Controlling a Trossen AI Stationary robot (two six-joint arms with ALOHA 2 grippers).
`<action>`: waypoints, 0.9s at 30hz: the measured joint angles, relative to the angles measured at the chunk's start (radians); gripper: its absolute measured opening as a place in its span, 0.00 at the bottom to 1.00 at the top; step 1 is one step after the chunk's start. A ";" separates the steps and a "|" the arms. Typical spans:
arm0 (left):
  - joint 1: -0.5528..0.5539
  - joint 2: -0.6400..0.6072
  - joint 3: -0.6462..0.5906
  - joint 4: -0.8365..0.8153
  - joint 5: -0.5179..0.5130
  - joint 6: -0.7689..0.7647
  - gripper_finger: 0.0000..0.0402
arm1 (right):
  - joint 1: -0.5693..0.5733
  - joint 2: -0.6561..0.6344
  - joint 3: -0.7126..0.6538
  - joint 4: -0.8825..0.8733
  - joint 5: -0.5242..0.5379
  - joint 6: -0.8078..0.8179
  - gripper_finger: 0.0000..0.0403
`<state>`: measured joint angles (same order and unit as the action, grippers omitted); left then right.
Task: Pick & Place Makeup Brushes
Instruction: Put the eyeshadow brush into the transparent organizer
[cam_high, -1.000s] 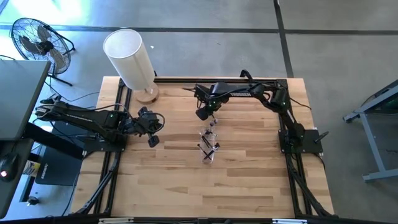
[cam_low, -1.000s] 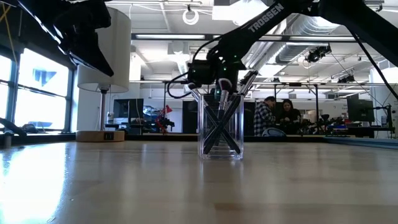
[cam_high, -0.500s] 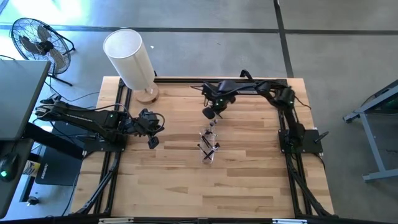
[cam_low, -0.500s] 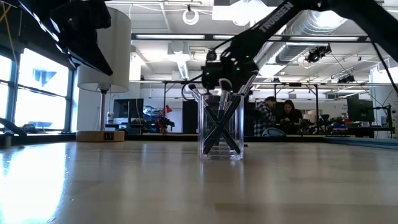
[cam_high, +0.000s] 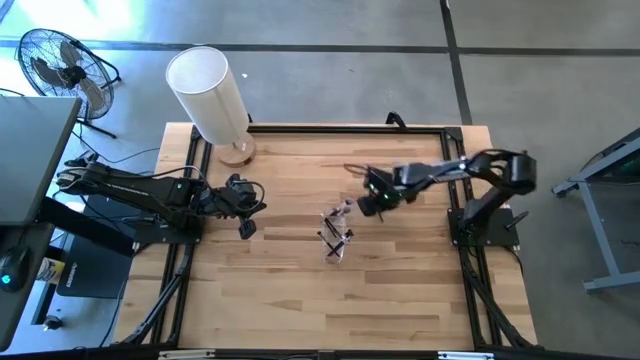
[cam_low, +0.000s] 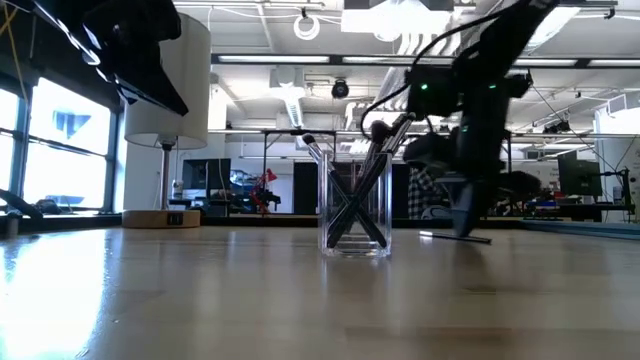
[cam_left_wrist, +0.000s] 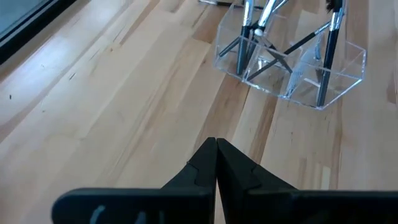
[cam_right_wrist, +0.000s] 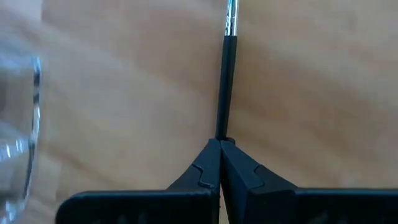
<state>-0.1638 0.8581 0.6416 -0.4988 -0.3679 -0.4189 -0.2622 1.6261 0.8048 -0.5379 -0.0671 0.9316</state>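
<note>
While the left gripper (cam_left_wrist: 216, 163) waits pinched together well left of the clear holder (cam_high: 336, 236), the right gripper (cam_right_wrist: 221, 149) is clamped on 1 makeup brush (cam_right_wrist: 225, 81), handle running straight out from fingertips, low just right of holder w/ other brushes (cam_low: 352, 190).

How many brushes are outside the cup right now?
1: a brush pinched in the right gripper, beside the cup. The arm could hide another.
</note>
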 joint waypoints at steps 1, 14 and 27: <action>0.000 0.000 0.000 0.005 0.000 0.004 0.00 | 0.027 -0.021 -0.028 0.010 0.002 0.032 0.00; 0.000 0.000 0.000 0.018 0.000 0.006 0.00 | 0.373 -0.068 -0.102 0.090 -0.010 0.366 0.00; 0.000 0.000 0.000 0.018 0.040 0.025 0.00 | 0.442 -0.068 -0.085 0.046 0.031 0.454 0.02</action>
<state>-0.1638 0.8581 0.6418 -0.4808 -0.3275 -0.3935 0.1801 1.5585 0.7197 -0.4917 -0.0358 1.3856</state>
